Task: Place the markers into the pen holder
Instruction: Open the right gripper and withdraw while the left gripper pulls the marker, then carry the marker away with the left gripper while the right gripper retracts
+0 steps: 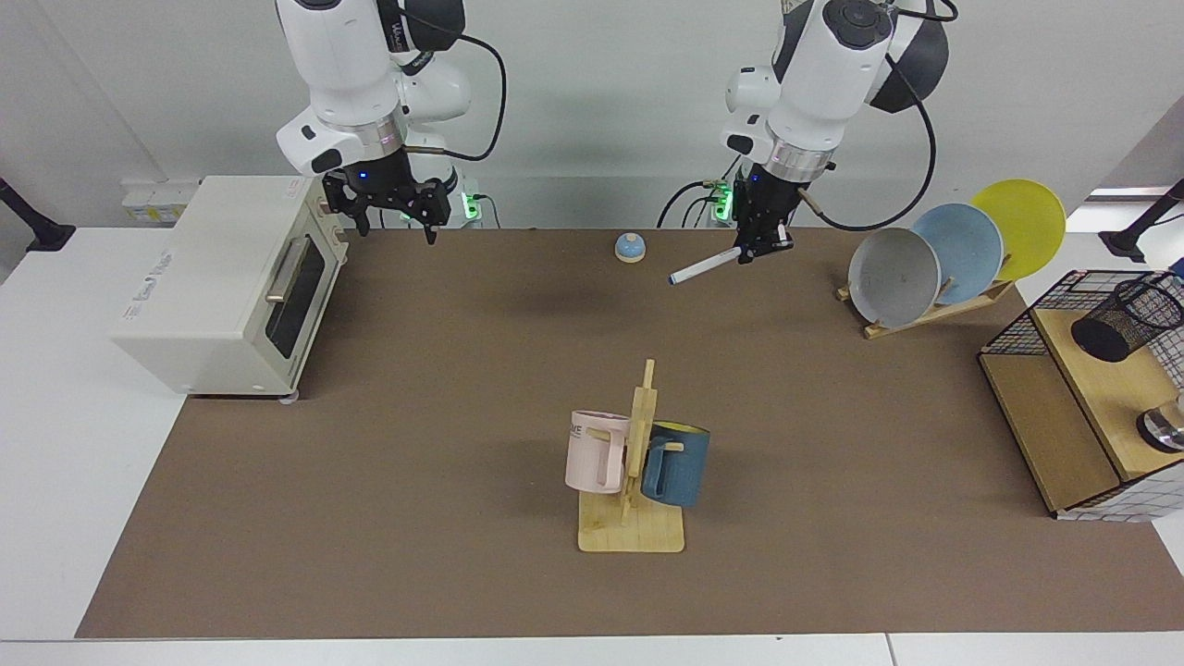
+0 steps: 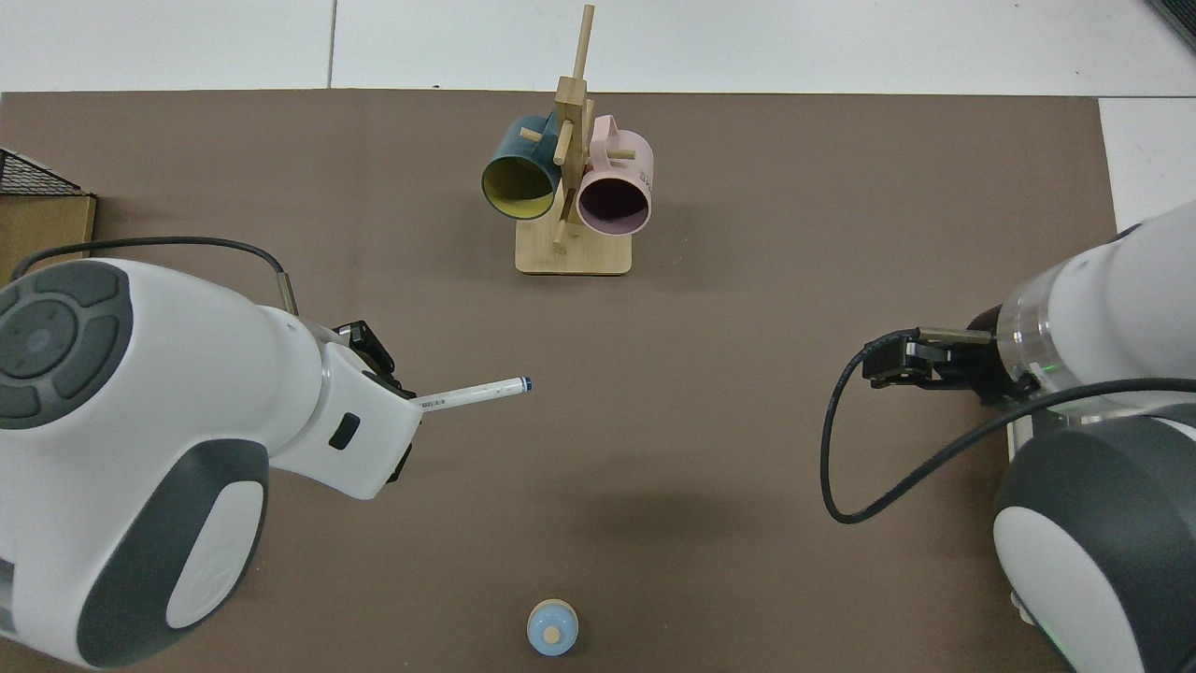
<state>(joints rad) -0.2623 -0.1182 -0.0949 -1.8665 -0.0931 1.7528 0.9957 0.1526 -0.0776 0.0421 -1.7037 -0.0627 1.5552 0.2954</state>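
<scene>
Above the far part of the brown tabletop (image 1: 416,388), the marker (image 1: 705,266) hangs tilted, blue cap end lowest and pointing toward the view's left, other end pinched in the left tool (image 1: 760,248), fingers closed on it. Marker clear of the surface, near a small blue round knob-like thing (image 1: 630,247) that sits on the tabletop. Top view shows the same marker (image 2: 475,393) sticking out of the left tool (image 2: 397,404), cap toward the middle of the tabletop; the blue round thing (image 2: 552,627) is well apart at the bottom edge.

Pen holder (image 1: 1124,317), black mesh cup, stands upright on the upper board of a wire-and-wood shelf (image 1: 1064,435) at the facing view's right edge, well apart from the marker. Shiny metal round object (image 1: 1165,427) on the same shelf, nearer the camera.

Right tool (image 1: 398,211) hangs over the tabletop's far edge just beside a white toaster oven (image 1: 222,277), fingers spread apart, holding nothing.

Plate rack (image 1: 925,314) with grey, blue and yellow plates stands between the left arm and the shelf. Wooden mug stand (image 1: 634,518) with pink mug (image 1: 597,451) and blue mug (image 1: 677,462) sits mid-tabletop.
</scene>
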